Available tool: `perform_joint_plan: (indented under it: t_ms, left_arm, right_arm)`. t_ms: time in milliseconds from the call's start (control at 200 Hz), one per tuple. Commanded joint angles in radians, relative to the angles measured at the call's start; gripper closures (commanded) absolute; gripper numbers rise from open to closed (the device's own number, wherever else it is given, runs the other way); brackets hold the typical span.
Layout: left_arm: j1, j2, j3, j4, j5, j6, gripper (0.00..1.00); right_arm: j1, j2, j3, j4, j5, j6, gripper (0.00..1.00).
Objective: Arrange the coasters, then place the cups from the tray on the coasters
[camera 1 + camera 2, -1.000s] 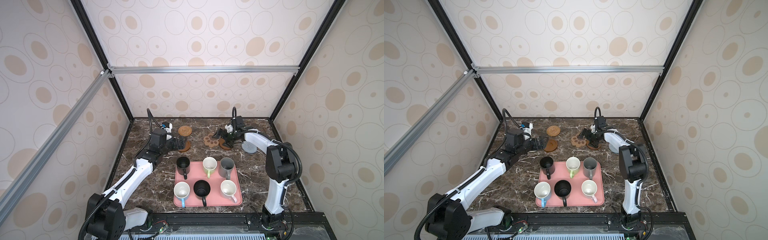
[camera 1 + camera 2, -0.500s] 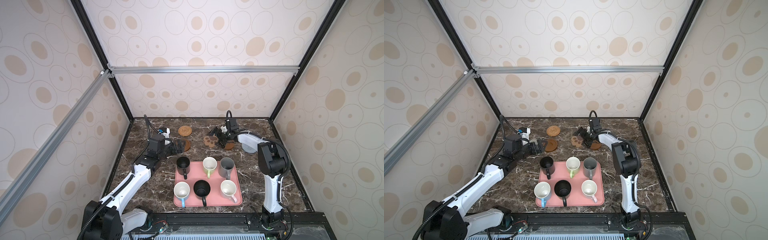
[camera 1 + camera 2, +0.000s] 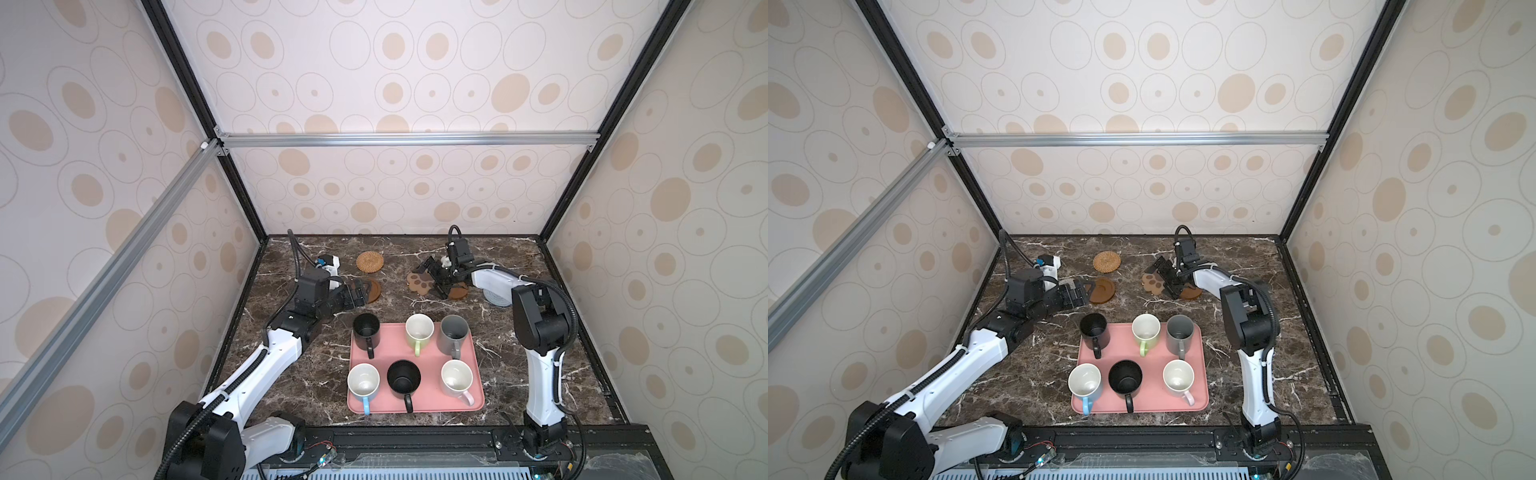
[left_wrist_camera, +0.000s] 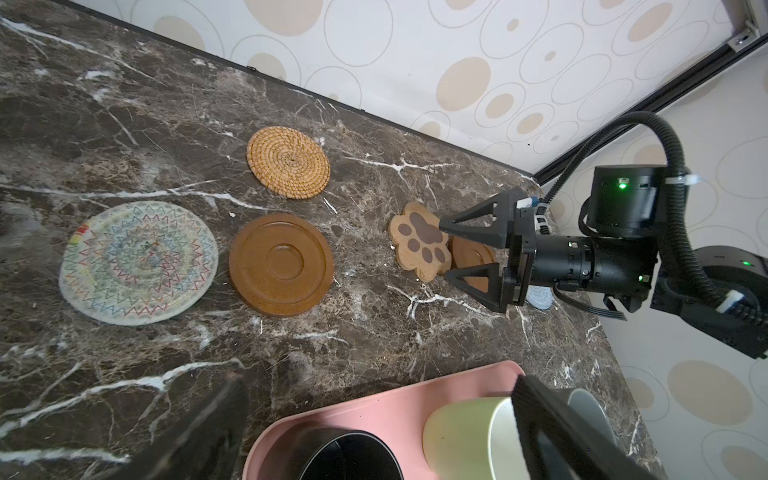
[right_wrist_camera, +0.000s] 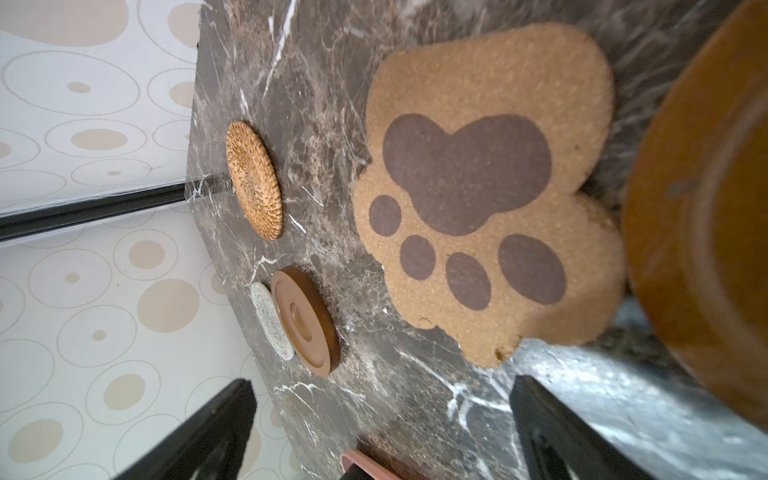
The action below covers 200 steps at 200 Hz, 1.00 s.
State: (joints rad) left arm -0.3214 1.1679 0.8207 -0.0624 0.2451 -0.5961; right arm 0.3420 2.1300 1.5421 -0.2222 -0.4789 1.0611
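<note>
The pink tray (image 3: pixel 415 405) holds several cups: black (image 3: pixel 366 328), light green (image 3: pixel 419 330), grey (image 3: pixel 454 330), light blue (image 3: pixel 363 382), another black (image 3: pixel 403 378) and pink (image 3: pixel 457 378). Behind it lie the coasters: rattan (image 3: pixel 370 262), wooden disc (image 3: pixel 374 289), paw (image 3: pixel 419 283), second wooden disc (image 3: pixel 459 293), grey-blue (image 3: pixel 496 297) and a pale one with colourful zigzags (image 4: pixel 139 262). My left gripper (image 3: pixel 357 293) hangs open and empty beside the first wooden disc (image 4: pixel 280 266). My right gripper (image 3: pixel 435 279) is open, low over the paw coaster (image 5: pixel 486 208) and the second disc (image 5: pixel 706 208).
Patterned walls close in the dark marble table (image 3: pixel 291 374) at the back and both sides. The right arm (image 3: pixel 536 316) hides part of the grey-blue coaster. A black rail (image 3: pixel 415 440) runs along the front edge.
The right arm has swung a little to the left and its gripper now sits over the paw coaster. The left gripper has drawn back slightly. The coasters and cups stay where they were.
</note>
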Motion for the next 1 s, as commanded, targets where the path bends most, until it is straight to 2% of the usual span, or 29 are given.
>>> perform_joint_plan:
  t_ms: [0, 605, 730, 995]
  left_arm:
    - [0.004, -0.010, 0.010, 0.007, 0.008, -0.014, 0.00]
    - [0.004, -0.016, -0.005, -0.001, 0.001, -0.028, 0.00]
    - [0.004, -0.017, -0.005, -0.004, -0.001, -0.028, 0.00]
    - [0.004, -0.025, -0.009, -0.008, 0.001, -0.031, 0.00]
  right_arm:
    - [0.011, 0.019, -0.007, -0.044, 0.017, -0.001, 0.00]
    - [0.012, 0.128, 0.069, -0.007, 0.009, 0.020, 0.00]
    - [0.012, 0.171, 0.127, -0.002, -0.010, 0.002, 0.00]
    - [0.011, 0.294, 0.321, -0.133, -0.040, -0.093, 0.00]
